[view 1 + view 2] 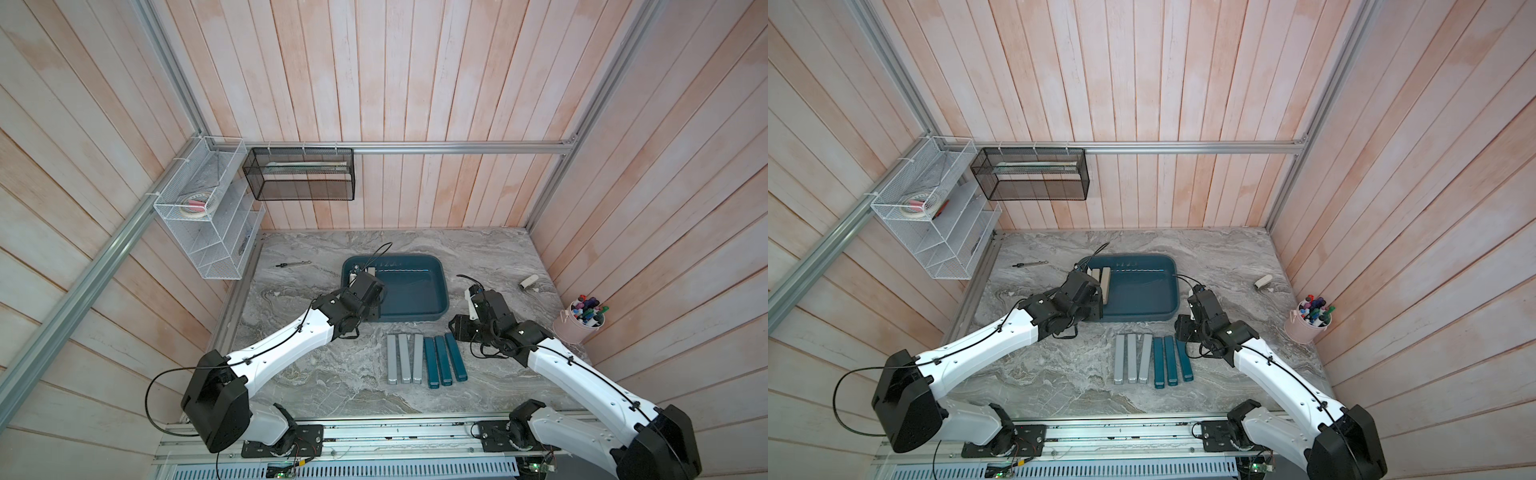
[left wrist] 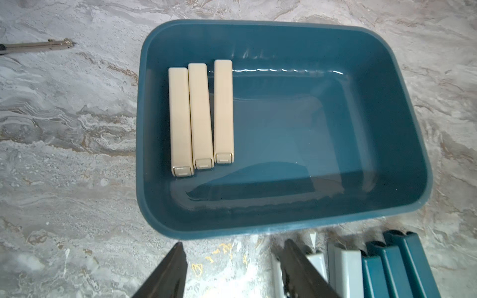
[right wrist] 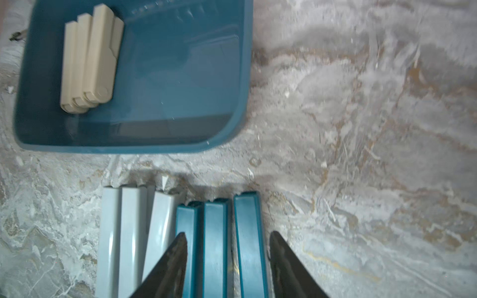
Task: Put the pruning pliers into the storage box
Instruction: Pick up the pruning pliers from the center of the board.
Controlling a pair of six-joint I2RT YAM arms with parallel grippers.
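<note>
Three beige slim rectangular bars [image 2: 201, 116] of the pruning pliers lie flat, side by side, inside the shallow dark teal plastic storage box [image 1: 411, 316], at its left end in both top views. Three light grey bars [image 1: 404, 359] and three dark teal bars [image 1: 442, 359] sit in one row on the grey marbled table [image 1: 316, 374], just below the box at frame centre. My left gripper [image 2: 235, 243] hovers at the box's lower-left corner, jaws moderately apart with only bare table between them. My right gripper [image 3: 229, 233] hangs just right of the box. Its jaws are likewise parted and frame the teal bars in the wrist view; I see it gripping none. A thin silver tool [image 1: 293, 263] lies upper left of the box.
</note>
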